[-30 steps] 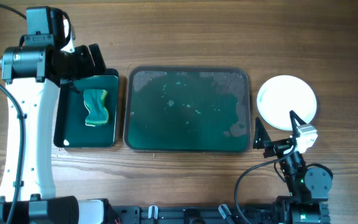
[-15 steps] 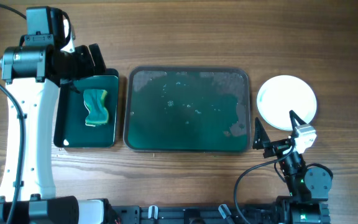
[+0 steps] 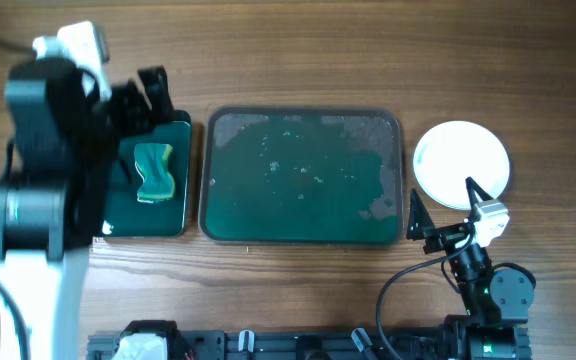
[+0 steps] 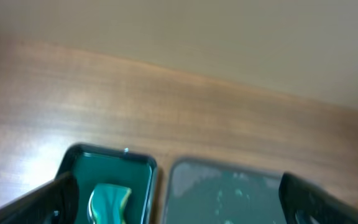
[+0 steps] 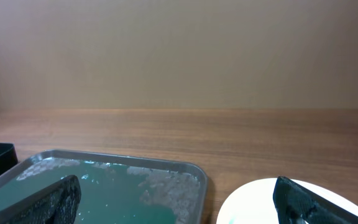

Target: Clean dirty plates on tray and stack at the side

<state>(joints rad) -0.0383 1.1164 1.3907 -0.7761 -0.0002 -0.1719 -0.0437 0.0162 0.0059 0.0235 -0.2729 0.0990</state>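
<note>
A large green tray [image 3: 303, 176] with white residue lies mid-table, with no plate on it; it also shows in the left wrist view [image 4: 229, 193] and the right wrist view [image 5: 104, 183]. A white plate [image 3: 461, 164] sits on the table to its right, also in the right wrist view [image 5: 272, 202]. My left gripper [image 3: 143, 100] is open and empty above the far end of a small green tray [image 3: 178, 195] that holds a green-yellow sponge [image 3: 154, 172], also in the left wrist view [image 4: 107, 202]. My right gripper [image 3: 440, 212] is open and empty near the front right, just in front of the plate.
The wooden table [image 3: 298, 60] surrounds the trays. The big white left arm [image 3: 38, 210] covers the left side and part of the small tray. A black cable [image 3: 398, 290] loops at the front right.
The left arm has risen and swung, now looking larger in the overhead view and covering more of the small tray. The right arm, plate and sponge have not moved.
</note>
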